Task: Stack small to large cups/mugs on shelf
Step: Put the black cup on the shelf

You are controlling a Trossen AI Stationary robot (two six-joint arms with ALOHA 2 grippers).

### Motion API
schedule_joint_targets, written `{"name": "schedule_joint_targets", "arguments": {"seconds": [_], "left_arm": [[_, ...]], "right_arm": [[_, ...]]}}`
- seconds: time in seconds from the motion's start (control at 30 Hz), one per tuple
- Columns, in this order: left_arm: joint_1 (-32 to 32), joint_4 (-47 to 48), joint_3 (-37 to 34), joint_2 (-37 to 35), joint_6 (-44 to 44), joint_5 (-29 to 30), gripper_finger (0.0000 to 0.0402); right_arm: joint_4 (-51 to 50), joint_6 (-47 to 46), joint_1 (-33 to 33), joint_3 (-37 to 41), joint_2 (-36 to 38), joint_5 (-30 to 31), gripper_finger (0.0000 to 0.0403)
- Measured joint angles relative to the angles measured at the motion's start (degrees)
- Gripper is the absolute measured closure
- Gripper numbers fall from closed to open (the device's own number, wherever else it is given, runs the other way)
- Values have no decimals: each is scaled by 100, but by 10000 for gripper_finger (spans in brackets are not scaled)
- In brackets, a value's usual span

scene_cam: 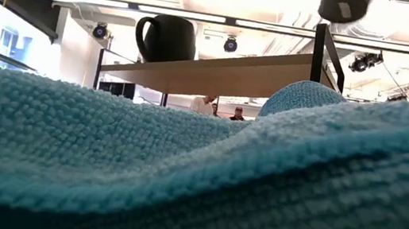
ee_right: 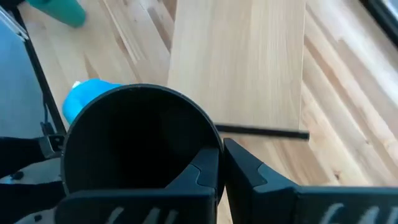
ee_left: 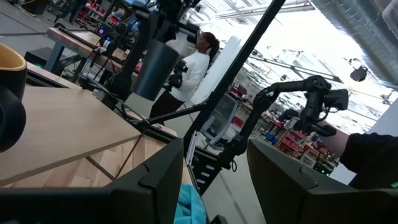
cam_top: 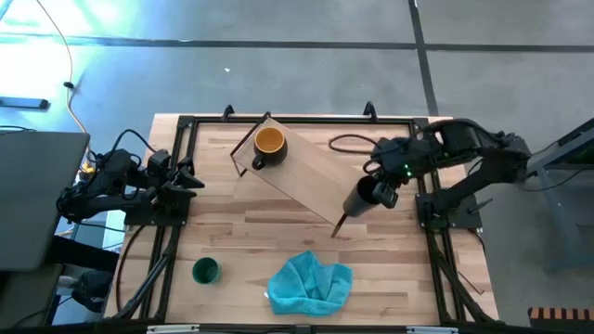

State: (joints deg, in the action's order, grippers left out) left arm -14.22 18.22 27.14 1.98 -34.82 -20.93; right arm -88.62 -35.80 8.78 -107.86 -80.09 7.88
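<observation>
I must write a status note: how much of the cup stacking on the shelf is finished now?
Done: the yellow-orange mug stands on the shelf. In hand: the right gripper holds the black cup above the shelf's end. Left: the green cup stands on the tabletop; the left gripper waits open at the table's edge.

Two black jointed arms, trailing dark cables. A small green light on the right arm [cam_top: 406,169] near its wrist. Angular matte-black fingers [ee_left: 152,186].

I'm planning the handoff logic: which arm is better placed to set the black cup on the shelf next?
The right. Its gripper is shut on the black cup's rim and hangs over the shelf end. The left gripper waits empty at the table's left edge, jaws open, away from any cup.
</observation>
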Motion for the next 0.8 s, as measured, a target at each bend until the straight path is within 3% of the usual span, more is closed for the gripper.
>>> {"name": "schedule_joint_targets", "arguments": {"seconds": [0.43, 0.8], "left_arm": [[-2, 61, 2, 0, -1, 9, 236], [-2, 330, 2, 0, -16, 9, 236]], "right_arm": [[-141, 800, -737, -1996, -1142, -110, 403], [-142, 925, -1328, -2638, -1892, -513, 403]]}}
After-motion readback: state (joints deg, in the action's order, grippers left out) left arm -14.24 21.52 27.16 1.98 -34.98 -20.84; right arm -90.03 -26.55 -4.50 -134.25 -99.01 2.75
